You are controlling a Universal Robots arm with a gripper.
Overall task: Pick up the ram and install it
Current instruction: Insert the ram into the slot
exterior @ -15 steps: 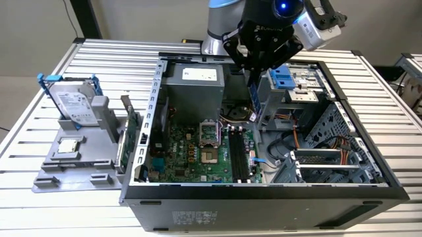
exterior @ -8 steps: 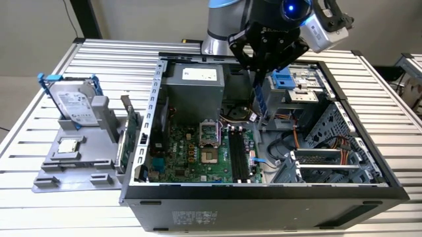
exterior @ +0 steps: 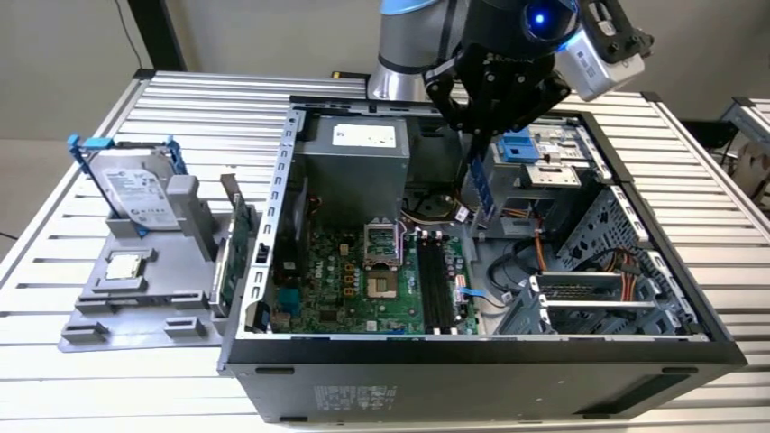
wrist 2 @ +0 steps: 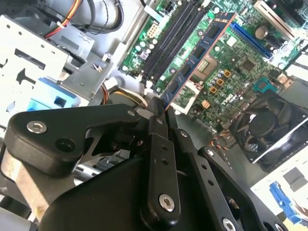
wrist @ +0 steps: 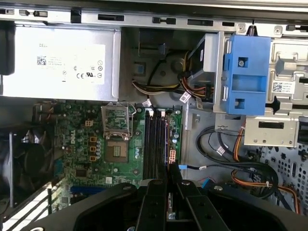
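Hanging over the open computer case (exterior: 481,347) in the exterior view, the gripper (exterior: 479,135) is clamped on the upper end of the ram (exterior: 482,185). The stick slants down into the case. Its lower end is clear of the motherboard (exterior: 349,280) and sits over the far end of the black memory slots (exterior: 435,289), slightly toward the exterior view's right of them; no slot holds it. In the second wrist view the ram runs out from between the black fingers (wrist 2: 159,125), its chips facing the camera. The power supply (exterior: 355,162) occupies the far part of the case. To the exterior view's left of the case, a grey tray (exterior: 132,316) rests on the slatted counter (exterior: 72,379). It carries an upright hard drive (exterior: 135,194) with blue rails and, nearer, a small square processor chip (exterior: 124,268).
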